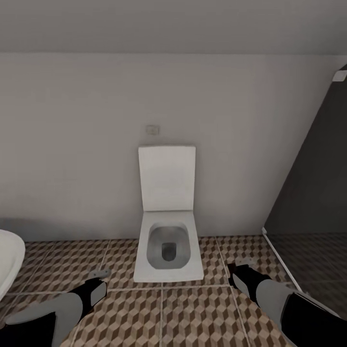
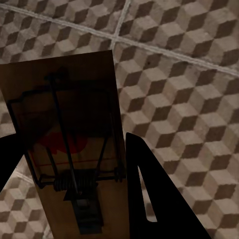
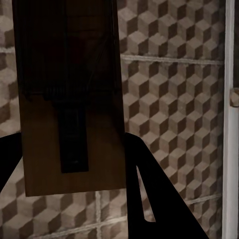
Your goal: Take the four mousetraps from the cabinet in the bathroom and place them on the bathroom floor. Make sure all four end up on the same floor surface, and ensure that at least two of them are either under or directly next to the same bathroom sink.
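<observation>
Carrying one mousetrap in each gripper, the robot faces a wall-hung toilet (image 1: 168, 250) with both arms low over the bathroom floor (image 1: 193, 313). In the left wrist view, the left mousetrap (image 2: 69, 144) sits clamped between the dark fingers (image 2: 149, 199), its wire spring and bar facing the camera and its far end jutting out past the fingertips above the cube-patterned tiles. In the right wrist view, the right mousetrap (image 3: 69, 99) is pinched the same way between the fingers (image 3: 149, 194), again projecting beyond them. Holding each plate by its edges keeps the wire parts clear and lets the flat side go down onto the tiles, I judge.

From the head view, the left gripper (image 1: 99, 277) reaches forward and down beside the toilet's base, forearm angled inward; the right gripper (image 1: 241, 270) mirrors it on the other side, near the shower's pale threshold (image 1: 279, 260). A white sink (image 1: 9, 260) edge lies outboard of the left fingers, so that trap seems nearer its goal.
</observation>
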